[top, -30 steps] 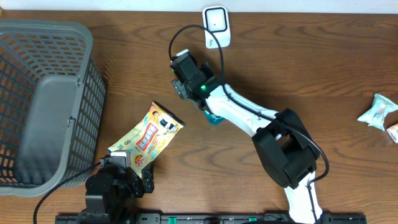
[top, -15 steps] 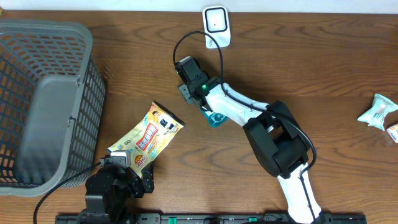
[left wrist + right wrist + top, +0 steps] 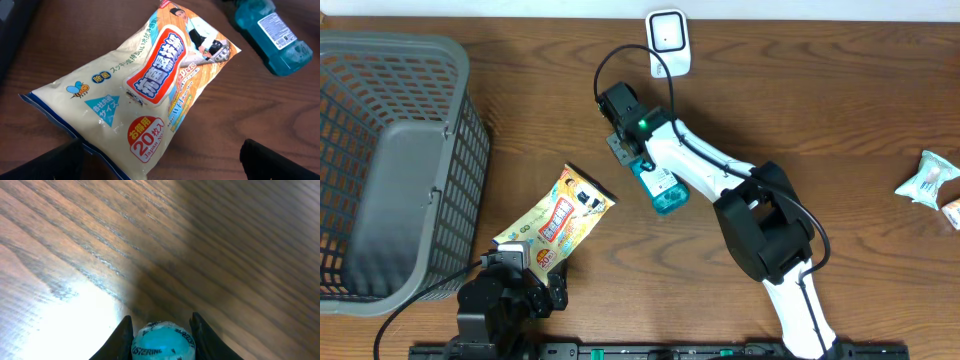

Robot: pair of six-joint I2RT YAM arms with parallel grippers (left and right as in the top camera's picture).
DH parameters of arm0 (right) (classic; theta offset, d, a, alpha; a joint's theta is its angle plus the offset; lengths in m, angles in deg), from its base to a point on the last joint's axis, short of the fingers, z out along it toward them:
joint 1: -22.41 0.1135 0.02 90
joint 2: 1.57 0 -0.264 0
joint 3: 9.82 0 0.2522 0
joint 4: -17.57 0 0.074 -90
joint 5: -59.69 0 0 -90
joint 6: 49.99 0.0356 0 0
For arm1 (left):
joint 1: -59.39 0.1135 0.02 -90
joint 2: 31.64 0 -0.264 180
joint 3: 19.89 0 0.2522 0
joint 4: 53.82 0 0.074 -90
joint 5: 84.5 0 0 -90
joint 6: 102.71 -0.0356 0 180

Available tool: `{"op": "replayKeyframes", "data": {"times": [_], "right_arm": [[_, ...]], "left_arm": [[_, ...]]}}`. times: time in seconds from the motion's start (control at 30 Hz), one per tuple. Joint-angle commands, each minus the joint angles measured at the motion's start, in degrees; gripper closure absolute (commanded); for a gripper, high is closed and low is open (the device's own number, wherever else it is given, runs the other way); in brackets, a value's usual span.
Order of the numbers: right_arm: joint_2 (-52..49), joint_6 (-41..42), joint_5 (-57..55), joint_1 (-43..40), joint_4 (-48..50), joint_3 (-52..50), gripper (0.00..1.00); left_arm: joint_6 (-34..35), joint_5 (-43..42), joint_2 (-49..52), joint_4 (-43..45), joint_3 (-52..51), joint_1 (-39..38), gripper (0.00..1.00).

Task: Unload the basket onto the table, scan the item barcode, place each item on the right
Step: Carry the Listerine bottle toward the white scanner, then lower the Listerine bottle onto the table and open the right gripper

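Observation:
A teal mouthwash bottle (image 3: 662,189) with a white label lies on the wooden table under my right arm; it also shows at the top right of the left wrist view (image 3: 278,42). My right gripper (image 3: 626,150) is shut on the bottle's rounded end (image 3: 163,343), one dark finger (image 3: 121,339) on each side. A white scanner (image 3: 668,41) stands at the table's far edge, just beyond that gripper. My left gripper (image 3: 160,157) is open near the front edge, with the lower corner of a cream wipes pouch (image 3: 150,95) between its fingers, untouched.
A grey mesh basket (image 3: 395,45) fills the left side. The wipes pouch (image 3: 558,222) lies between the basket and the bottle. Two small snack packets (image 3: 928,178) rest at the right edge.
My right gripper has closed around the bottle's end. The right arm has swung, and more of the bottle now shows from above. The left arm has not moved.

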Motion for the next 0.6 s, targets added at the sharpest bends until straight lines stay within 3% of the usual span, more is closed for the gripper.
{"op": "replayKeyframes", "data": {"times": [0.0, 0.3, 0.57], "right_arm": [[0.3, 1.4, 4.2, -0.8, -4.2, 5.2, 0.89], [0.3, -1.6, 34.5, -6.8, -8.6, 5.2, 0.89], [0.3, -4.5, 47.4, -11.9, -10.3, 4.0, 0.88]], "left_arm": [[-0.1, 0.6, 0.0, -1.7, -0.2, 0.0, 0.01], [-0.1, 0.5, 0.0, -1.7, -0.2, 0.0, 0.01], [-0.1, 0.5, 0.0, -1.7, -0.2, 0.0, 0.01]]}}
